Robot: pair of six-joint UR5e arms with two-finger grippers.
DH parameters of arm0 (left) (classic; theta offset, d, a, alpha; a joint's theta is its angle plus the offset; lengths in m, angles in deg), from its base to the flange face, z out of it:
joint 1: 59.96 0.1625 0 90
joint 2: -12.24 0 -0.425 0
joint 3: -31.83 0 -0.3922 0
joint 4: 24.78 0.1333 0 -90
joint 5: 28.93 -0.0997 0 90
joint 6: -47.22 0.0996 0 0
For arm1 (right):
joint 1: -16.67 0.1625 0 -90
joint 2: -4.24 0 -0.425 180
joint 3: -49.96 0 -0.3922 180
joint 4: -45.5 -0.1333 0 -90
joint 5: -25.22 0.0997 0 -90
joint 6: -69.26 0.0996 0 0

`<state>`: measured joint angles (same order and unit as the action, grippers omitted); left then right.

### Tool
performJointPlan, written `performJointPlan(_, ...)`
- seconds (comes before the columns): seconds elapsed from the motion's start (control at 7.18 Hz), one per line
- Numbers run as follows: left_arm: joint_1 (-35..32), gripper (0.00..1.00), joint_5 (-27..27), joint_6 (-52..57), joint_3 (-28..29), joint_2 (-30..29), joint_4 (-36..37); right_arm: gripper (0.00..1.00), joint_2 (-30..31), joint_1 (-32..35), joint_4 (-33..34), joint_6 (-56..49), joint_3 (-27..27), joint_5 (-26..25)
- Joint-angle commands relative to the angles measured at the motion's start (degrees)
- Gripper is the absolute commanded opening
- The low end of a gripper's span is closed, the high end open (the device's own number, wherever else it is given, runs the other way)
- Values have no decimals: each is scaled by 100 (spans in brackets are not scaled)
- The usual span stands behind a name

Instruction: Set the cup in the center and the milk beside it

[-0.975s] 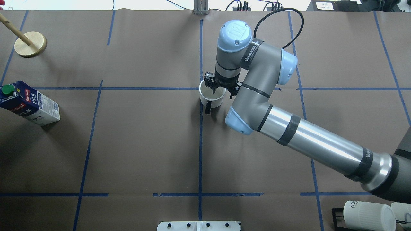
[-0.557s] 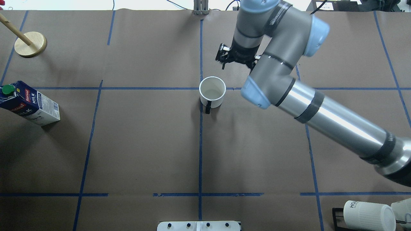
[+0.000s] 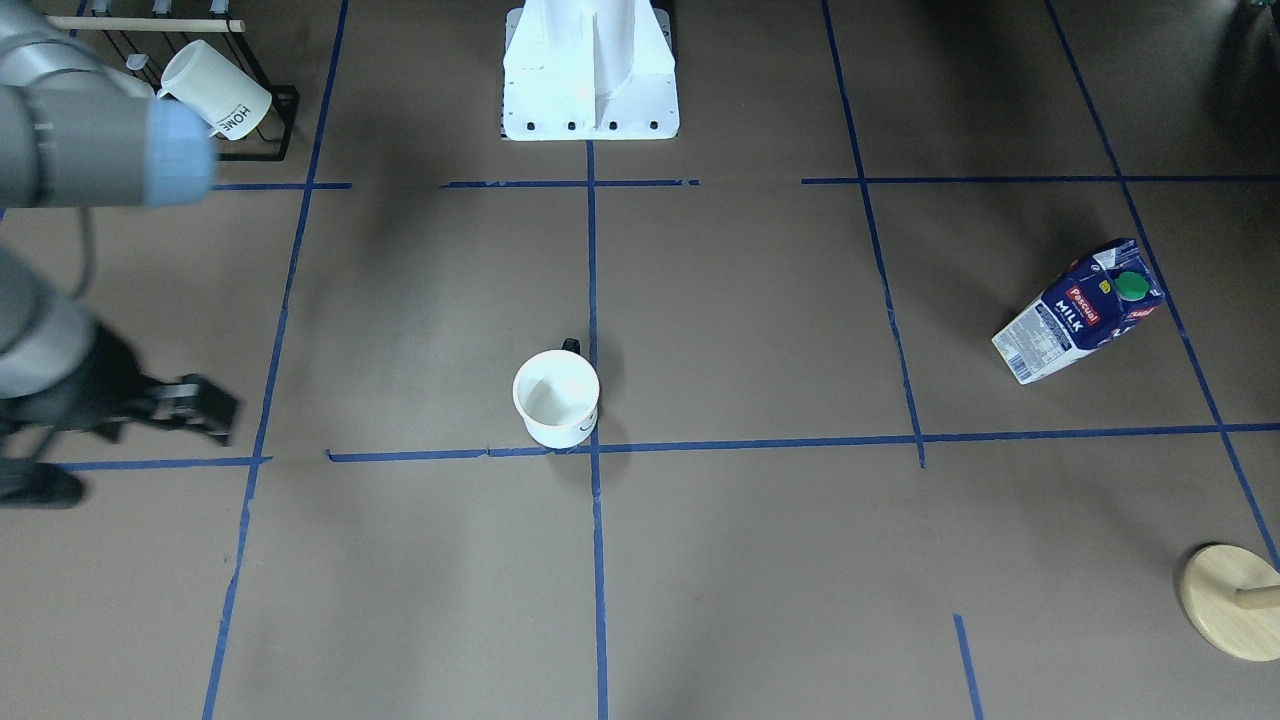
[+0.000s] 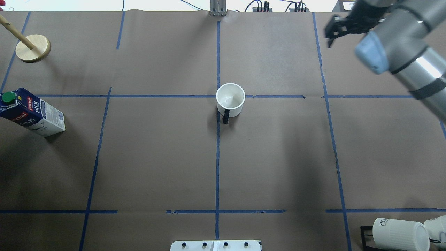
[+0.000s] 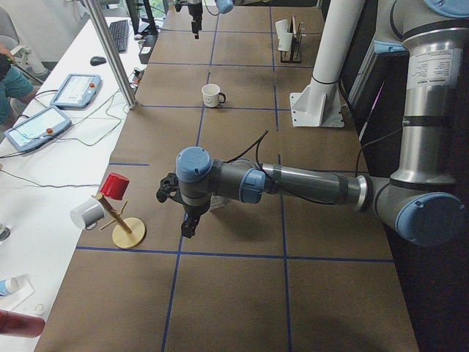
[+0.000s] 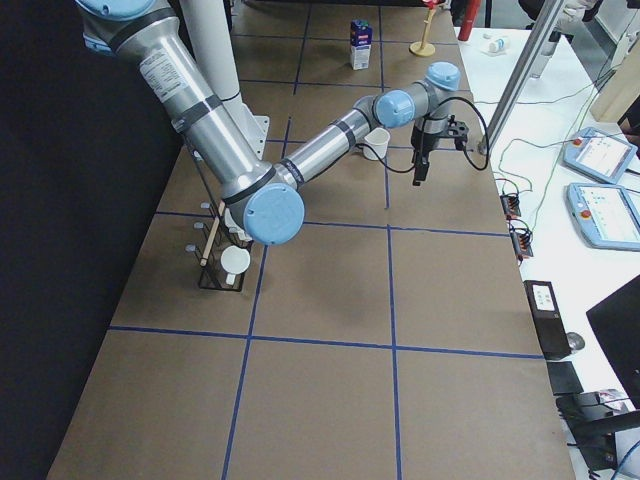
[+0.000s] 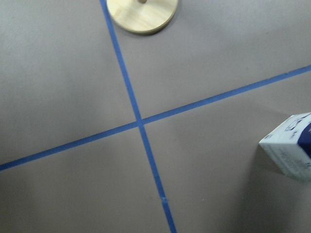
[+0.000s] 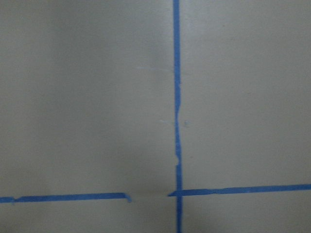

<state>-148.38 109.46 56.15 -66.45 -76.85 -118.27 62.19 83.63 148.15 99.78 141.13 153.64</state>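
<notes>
The cup, white with a black handle, stands upright at the center, touching the tape crossing; it also shows in the front view. The milk stands at the left edge, far from the cup, and shows in the front view and the left wrist view. My right gripper is open and empty, raised at the back right, far from the cup. My left gripper hangs near the milk; it shows only in the exterior left view, empty, and I cannot tell whether it is open.
A wooden mug stand is at the back left. A black rack with ribbed "HOME" mugs sits at the near right corner. The white robot base stands at the table's near middle edge.
My right gripper has let go of the cup, risen and swung away to the back right. The cup stays at the crossing. The milk has not moved.
</notes>
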Motion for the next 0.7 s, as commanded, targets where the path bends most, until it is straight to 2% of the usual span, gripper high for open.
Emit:
performJointPlan(0.0,1,100,163,-154,-85,-56,-55,100,1177,1061,-51,-2391,41,357)
performJointPlan(0.14,9,100,171,-172,-103,-117,-56,100,1652,1509,-69,-3289,41,368)
performJointPlan(0.28,27,100,145,-407,-103,-292,-4,100,2432,1861,-78,-3968,294,350)
performJointPlan(0.56,271,100,145,-1643,-505,-320,6,100,3891,2189,-847,-4073,926,324)
